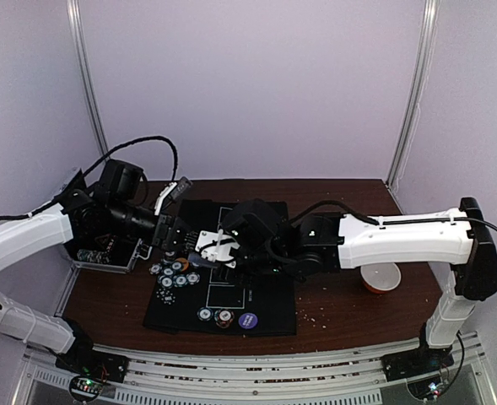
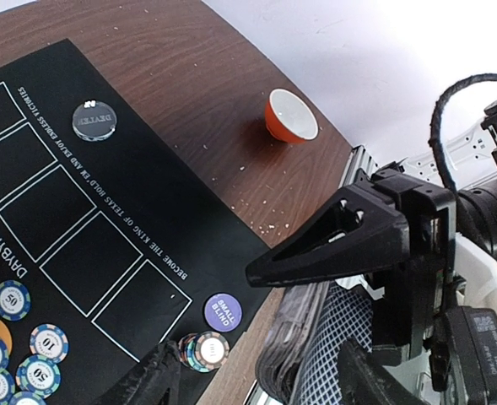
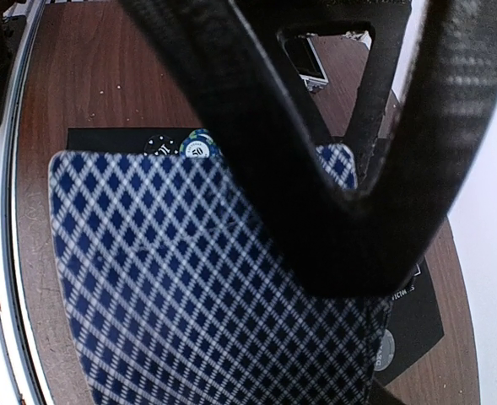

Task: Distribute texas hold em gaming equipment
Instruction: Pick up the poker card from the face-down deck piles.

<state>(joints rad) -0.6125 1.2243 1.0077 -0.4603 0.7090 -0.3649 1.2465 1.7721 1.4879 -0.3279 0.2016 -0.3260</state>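
Observation:
My right gripper [image 1: 231,245] is shut on a deck of blue-lattice playing cards [image 3: 189,278], held above the black mat [image 1: 265,295]; one black finger [image 3: 256,126] crosses the top card. My left gripper [image 2: 261,384] is open, its jaws standing either side of the same deck [image 2: 341,337] without closing on it. Several blue-and-white chips [image 1: 176,274] lie on the mat's left part. A short chip stack [image 2: 206,351] and the purple "small blind" disc [image 2: 223,311] sit by the near edge. The black-silver dealer disc [image 2: 94,120] lies on the mat's right part.
A white bowl with an orange outside [image 1: 379,277] stands on the brown table to the right of the mat. An open case [image 1: 105,251] holding more chips sits at the table's left edge, under my left arm. Small crumbs dot the wood near the bowl.

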